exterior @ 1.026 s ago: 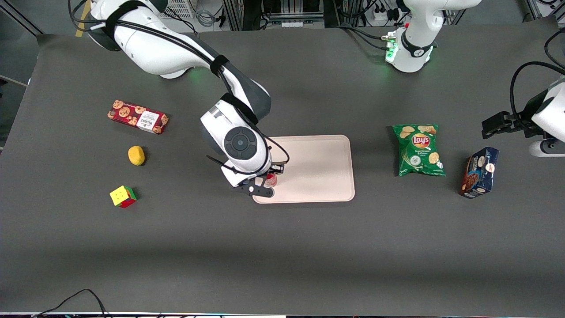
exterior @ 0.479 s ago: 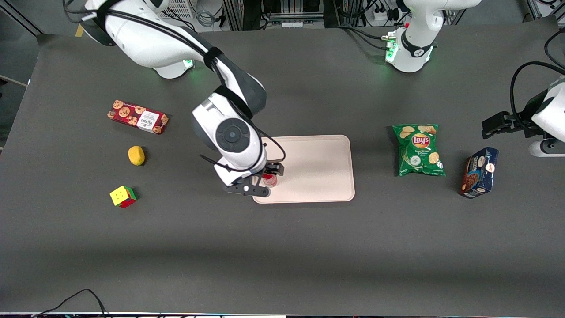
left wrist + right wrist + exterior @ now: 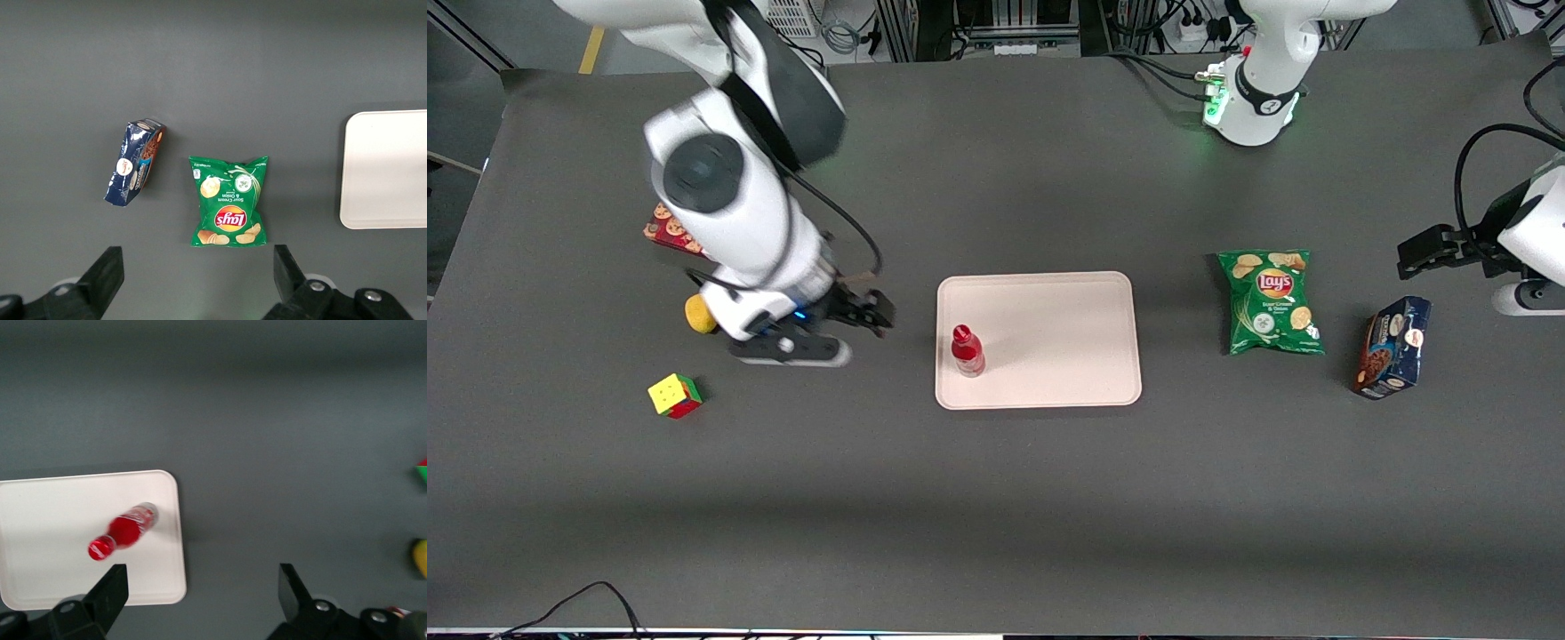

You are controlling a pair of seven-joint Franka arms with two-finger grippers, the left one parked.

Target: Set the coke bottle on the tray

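Whereas half a second ago the gripper stood over the bottle at the tray's edge, it now hangs wide and empty above bare table, well apart toward the working arm's end. Bottle stands upright on the tray, unsupported; placement looks complete.

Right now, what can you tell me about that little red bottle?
The coke bottle is small and red, with a red cap, a narrow neck and white script on its side. It stands upright on the tray, near the edge toward the working arm's end of the table. Nothing holds it: the gripper is open and apart from it, above bare table beside the tray.
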